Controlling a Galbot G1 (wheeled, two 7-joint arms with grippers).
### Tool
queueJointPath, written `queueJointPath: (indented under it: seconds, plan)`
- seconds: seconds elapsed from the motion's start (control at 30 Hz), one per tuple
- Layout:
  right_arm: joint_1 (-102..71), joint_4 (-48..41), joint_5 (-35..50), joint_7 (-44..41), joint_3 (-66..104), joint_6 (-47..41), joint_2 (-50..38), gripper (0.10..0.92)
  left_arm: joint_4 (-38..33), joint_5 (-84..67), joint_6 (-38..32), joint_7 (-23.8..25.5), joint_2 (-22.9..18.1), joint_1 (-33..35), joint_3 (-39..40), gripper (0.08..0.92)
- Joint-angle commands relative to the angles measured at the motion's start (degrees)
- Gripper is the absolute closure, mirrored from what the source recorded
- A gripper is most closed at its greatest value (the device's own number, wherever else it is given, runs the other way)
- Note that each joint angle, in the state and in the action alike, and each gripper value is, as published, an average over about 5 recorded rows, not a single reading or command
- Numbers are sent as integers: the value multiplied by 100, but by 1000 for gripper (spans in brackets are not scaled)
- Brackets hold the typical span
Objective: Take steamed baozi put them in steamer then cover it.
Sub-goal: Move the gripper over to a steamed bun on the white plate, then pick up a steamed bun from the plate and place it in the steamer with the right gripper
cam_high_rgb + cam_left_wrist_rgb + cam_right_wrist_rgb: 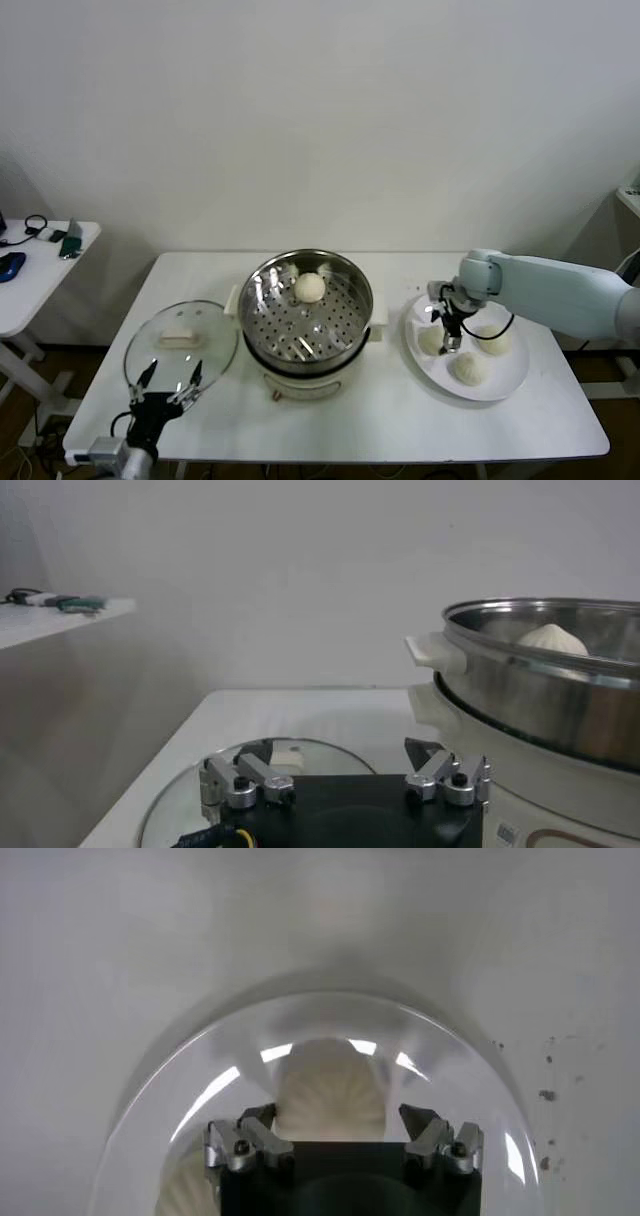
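The steel steamer (305,325) stands mid-table on its cream base, uncovered, with one baozi (309,287) on its perforated tray. Three more baozi lie on a white plate (503,385) at the right. My right gripper (451,338) is open, low over the plate's left baozi (431,342). In the right wrist view that gripper (338,1120) has the pleated baozi (330,1083) between its spread fingers, which stand apart from it. The glass cover (181,345) lies flat on the table left of the steamer. My left gripper (168,385) is open and empty at the cover's near edge.
The left wrist view shows the left gripper (338,752) over the cover (185,800), with the steamer (540,695) and its baozi (550,638) to one side. A side table (30,265) with small items stands at the far left.
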Motion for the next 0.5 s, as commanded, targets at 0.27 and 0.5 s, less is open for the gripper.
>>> queueJointPath:
  seconds: [0.27, 0.5]
  plan:
    - [48, -109, 179, -219, 26, 32, 66, 300, 8, -12, 9, -17, 5, -32, -1, 177]
    - [165, -93, 384, -298, -64, 43, 24, 322, 9, -13, 8, -19, -12, -39, 11, 177]
